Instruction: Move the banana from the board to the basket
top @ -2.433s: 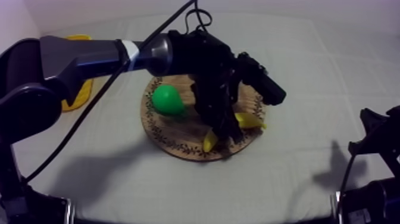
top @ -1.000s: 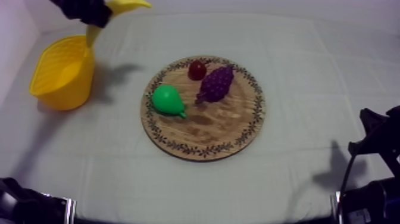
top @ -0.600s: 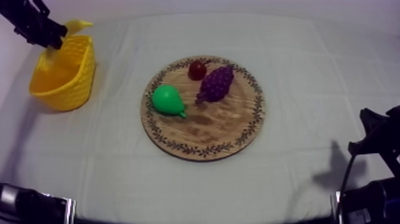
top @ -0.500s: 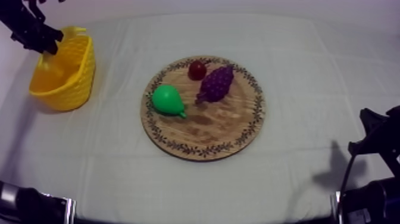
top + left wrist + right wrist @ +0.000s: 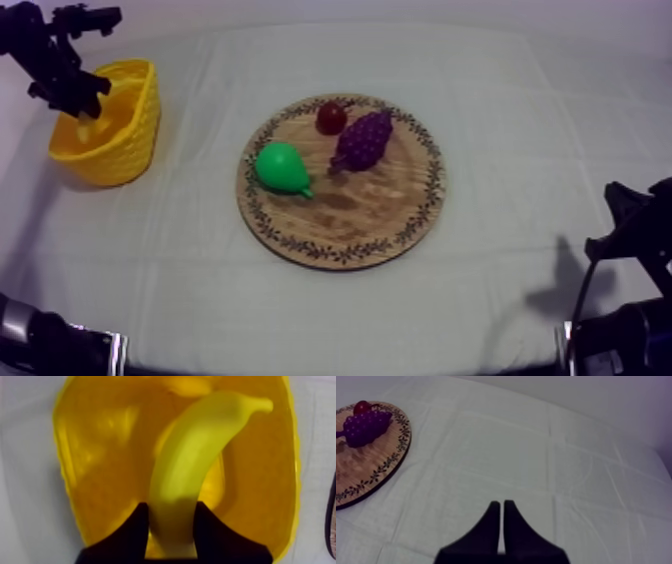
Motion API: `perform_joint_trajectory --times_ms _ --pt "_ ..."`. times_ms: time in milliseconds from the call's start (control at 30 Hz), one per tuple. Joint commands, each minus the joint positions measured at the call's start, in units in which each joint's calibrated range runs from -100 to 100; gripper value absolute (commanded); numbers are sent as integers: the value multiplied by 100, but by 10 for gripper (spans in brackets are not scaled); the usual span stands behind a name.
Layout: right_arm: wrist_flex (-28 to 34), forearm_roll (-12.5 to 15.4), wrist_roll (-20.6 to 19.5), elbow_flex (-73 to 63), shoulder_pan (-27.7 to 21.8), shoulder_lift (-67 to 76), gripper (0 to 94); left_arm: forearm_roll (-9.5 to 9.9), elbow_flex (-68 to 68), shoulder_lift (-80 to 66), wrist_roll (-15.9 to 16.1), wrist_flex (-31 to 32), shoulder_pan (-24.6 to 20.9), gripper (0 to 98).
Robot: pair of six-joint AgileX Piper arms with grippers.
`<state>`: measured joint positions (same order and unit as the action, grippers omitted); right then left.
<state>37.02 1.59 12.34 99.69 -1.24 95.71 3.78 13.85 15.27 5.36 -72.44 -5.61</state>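
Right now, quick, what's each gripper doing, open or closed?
Left gripper: shut on the banana, over the yellow basket.
Right gripper: shut, holding nothing.

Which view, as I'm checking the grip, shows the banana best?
The left wrist view: the banana, gripped by the left pincer, shows full length over the basket. In the top view, under that pincer, it is hard to tell from the basket. The right wrist view faces the board and grapes instead.

The slanted overhead view shares the basket [image 5: 132,128] with the close left wrist, the board [image 5: 352,216] with the right.
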Motion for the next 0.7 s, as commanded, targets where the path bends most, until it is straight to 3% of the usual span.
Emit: perform_joint_trajectory --times_ms 0,233,500,667 --pt "-1 0 -1 -3 2 -4 6 -5 -12 192 3 72 6 350" --pt "-1 0 -1 -3 2 -4 6 -47 -127 650 -10 287 1 358" --pt "-1 0 -1 -3 2 -4 6 -174 148 684 56 650 -61 468" --pt "-1 0 -1 -3 2 -4 6 -186 305 418 143 908 -6 286"
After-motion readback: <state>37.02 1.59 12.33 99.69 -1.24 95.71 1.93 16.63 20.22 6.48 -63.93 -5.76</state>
